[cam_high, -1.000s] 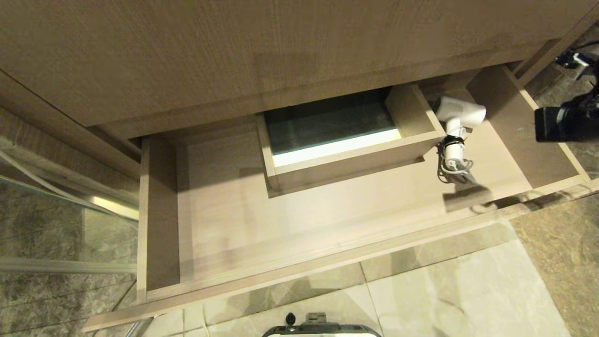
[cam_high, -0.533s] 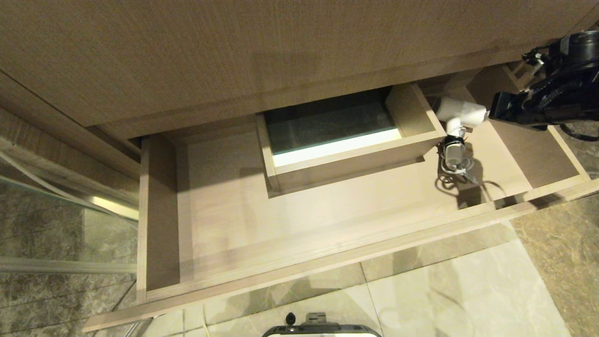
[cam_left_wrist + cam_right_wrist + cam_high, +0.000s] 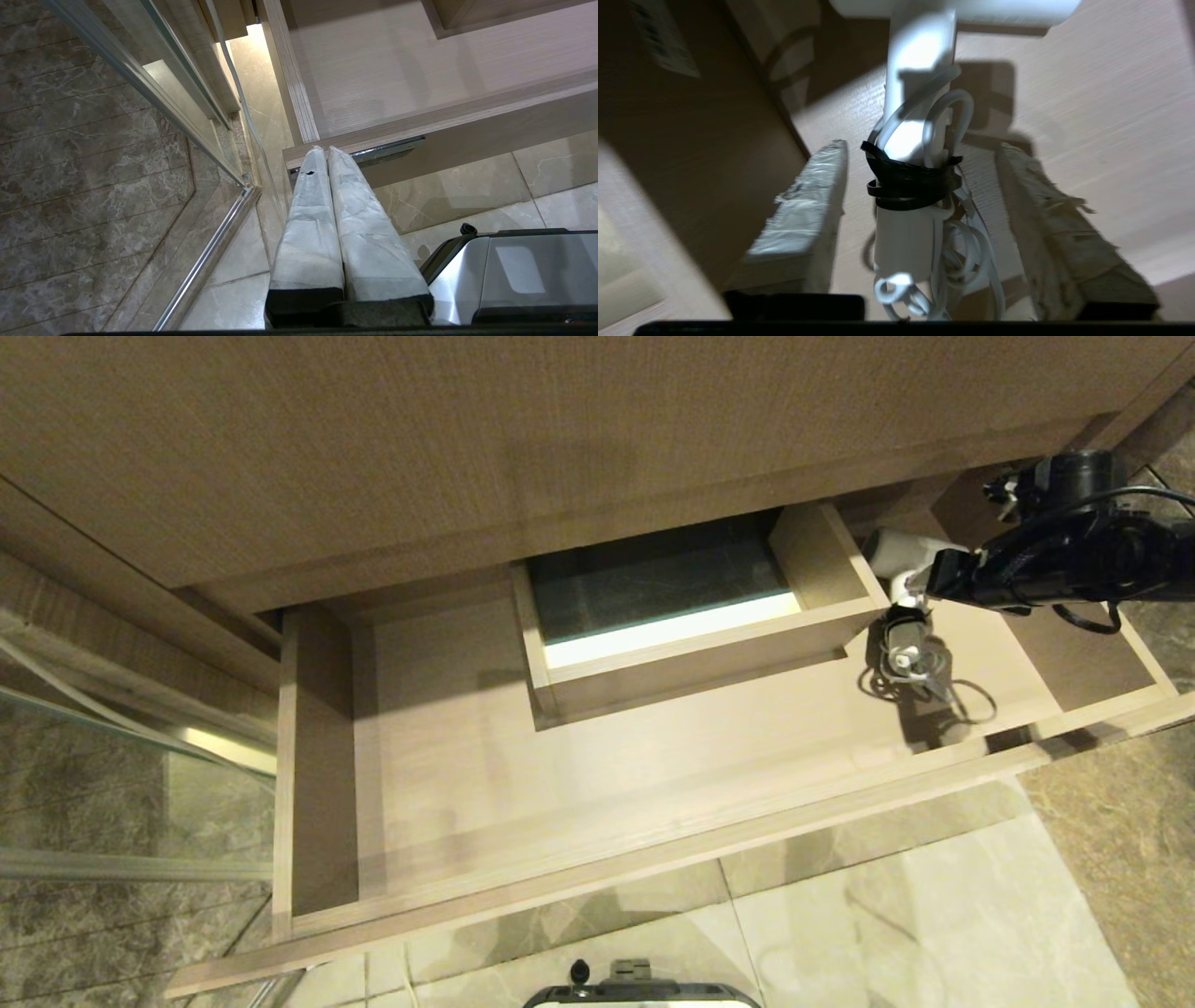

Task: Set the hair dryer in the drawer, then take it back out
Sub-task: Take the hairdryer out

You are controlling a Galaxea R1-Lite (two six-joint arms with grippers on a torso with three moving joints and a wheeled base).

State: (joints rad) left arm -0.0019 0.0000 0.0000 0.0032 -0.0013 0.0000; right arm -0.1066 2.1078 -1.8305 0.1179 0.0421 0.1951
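One hair dryer [image 3: 904,581], right of frame centre. One drawer [image 3: 597,821], pulled out, one boxed cut-out [image 3: 691,644] inside. Two grippers: right gripper [image 3: 920,196], left gripper [image 3: 325,156]. One black strap [image 3: 908,182] on cord.

The small hair dryer [image 3: 894,553] is white, its coiled cord [image 3: 957,242] white too, bound by a black strap [image 3: 908,182]. The wide shallow drawer [image 3: 653,775] shows pale beige wood grain. The floor tiles [image 3: 934,915] are cream marble with grey veining; the shower floor [image 3: 84,154] is brown-grey marble.
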